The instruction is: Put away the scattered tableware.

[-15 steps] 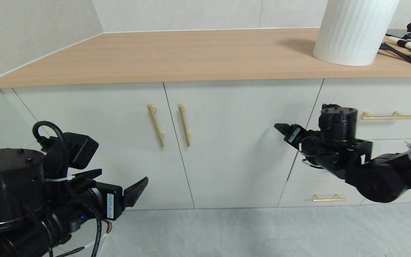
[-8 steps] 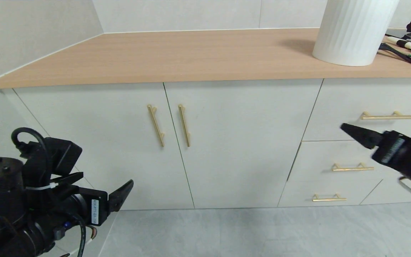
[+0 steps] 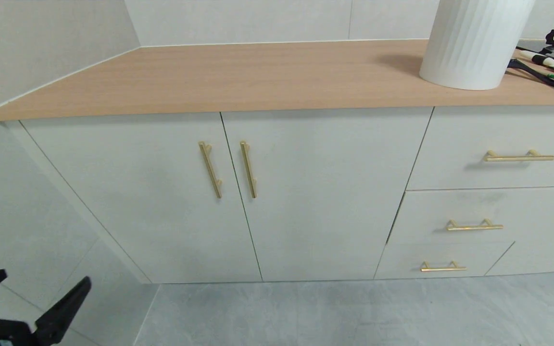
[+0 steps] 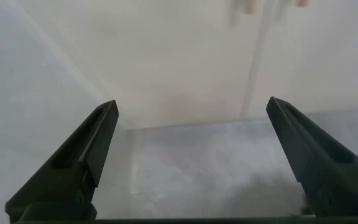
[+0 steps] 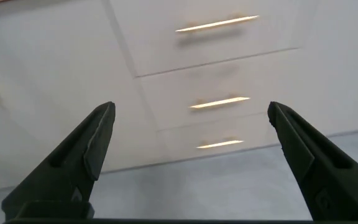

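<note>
My left gripper (image 3: 46,278) is the nearest thing, low at about 8 o'clock in the head view. Its two black fingers are spread wide apart and hold nothing. Its wrist camera looks between those fingers at the grey floor (image 4: 191,168) and the foot of a pale cabinet (image 4: 179,68). My right gripper (image 5: 191,106) is released too, fingers wide apart and empty, and its wrist camera looks between them at a stack of three drawers (image 5: 229,81). Beyond the floor, the cabinet front fills the middle of the head view. Two closed doors (image 3: 137,192) meet just left of centre, and a pair of vertical gold handles (image 3: 209,168) stand side by side at the seam. The drawers are stacked at about 3 o'clock, each with a horizontal gold handle (image 3: 519,156). A light wooden countertop (image 3: 233,77) runs across the cabinet from 10 o'clock to 2 o'clock, against a pale tiled wall (image 3: 258,19). Far back at about 1 o'clock, a tall white ribbed container (image 3: 474,43) stands upright on the countertop. The scattered tableware (image 3: 544,67) lies just beside it at about 2 o'clock, at the counter's far right end. It is a few long utensils with black, white and green parts, lying flat, well apart from both grippers.
</note>
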